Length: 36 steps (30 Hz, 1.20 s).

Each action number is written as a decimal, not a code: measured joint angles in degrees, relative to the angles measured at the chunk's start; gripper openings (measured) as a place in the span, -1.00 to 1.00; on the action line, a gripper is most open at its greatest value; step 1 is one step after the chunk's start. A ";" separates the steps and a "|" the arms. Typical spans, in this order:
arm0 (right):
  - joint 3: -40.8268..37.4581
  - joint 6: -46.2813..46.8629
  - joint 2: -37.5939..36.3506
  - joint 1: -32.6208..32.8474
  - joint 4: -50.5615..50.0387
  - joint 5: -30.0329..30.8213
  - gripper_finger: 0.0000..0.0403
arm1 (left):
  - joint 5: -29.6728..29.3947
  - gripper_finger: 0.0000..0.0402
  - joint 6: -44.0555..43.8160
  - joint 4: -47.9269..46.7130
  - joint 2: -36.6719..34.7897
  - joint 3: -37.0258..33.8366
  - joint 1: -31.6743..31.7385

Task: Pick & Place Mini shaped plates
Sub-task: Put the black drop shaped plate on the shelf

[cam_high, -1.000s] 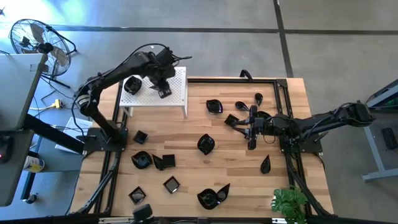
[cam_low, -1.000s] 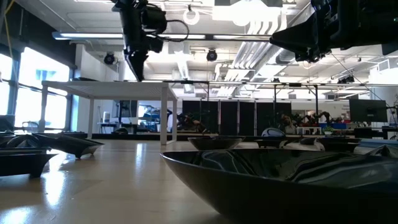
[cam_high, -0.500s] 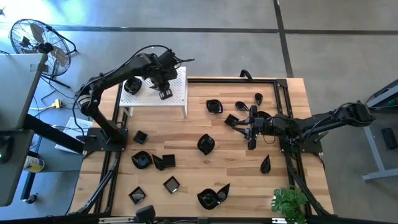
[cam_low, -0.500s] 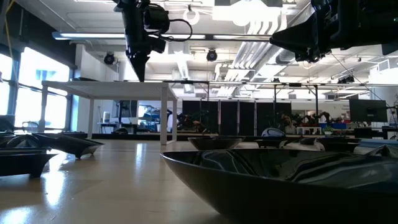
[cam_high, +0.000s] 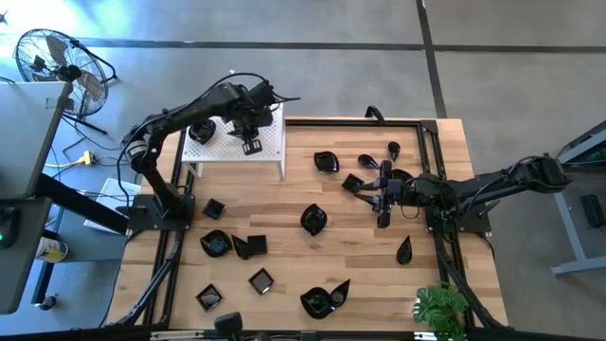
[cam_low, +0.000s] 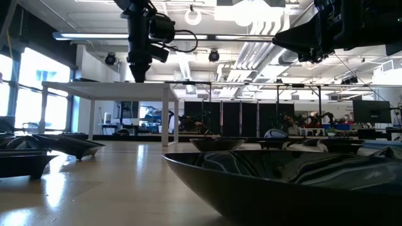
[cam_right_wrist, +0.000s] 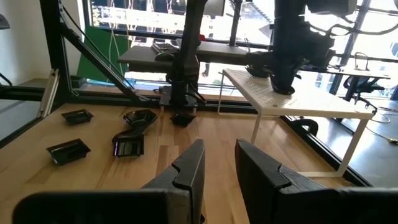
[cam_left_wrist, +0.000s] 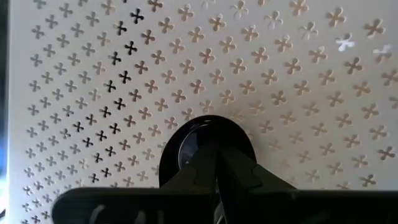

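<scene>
Small glossy black dishes on the white perforated metal stand (cam_high: 270, 142): one (cam_high: 201, 130)
Small glossy black dishes on the wooden desk (cam_high: 284, 246): cannot tell exactly; many, some overlapping
Dark robot arms: two
Green leafy plants (cam_high: 441, 309): one
Floor fans (cam_high: 59, 59): one

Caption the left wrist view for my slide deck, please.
Left claw shut above a round black mini plate on the white perforated stand.

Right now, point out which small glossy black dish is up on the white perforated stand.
The round glossy black dish on the white perforated stand, beside the left gripper; another dish is at that gripper's fingertips, and the rest lie on the wooden table.
</scene>
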 joint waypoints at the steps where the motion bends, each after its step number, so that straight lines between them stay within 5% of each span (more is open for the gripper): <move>1: 0.00 0.00 0.00 0.01 0.00 0.00 -0.61 | -0.07 -0.99 0.32 -0.14 0.00 0.02 -0.51; 15: 0.00 0.00 0.00 -0.01 0.02 0.00 -0.61 | -5.67 -0.99 2.97 -8.94 -0.93 -0.13 -2.17; 36: 0.00 0.00 0.00 -0.01 0.02 0.00 -0.61 | -3.32 -0.99 -0.27 -8.83 -4.75 -0.13 -2.03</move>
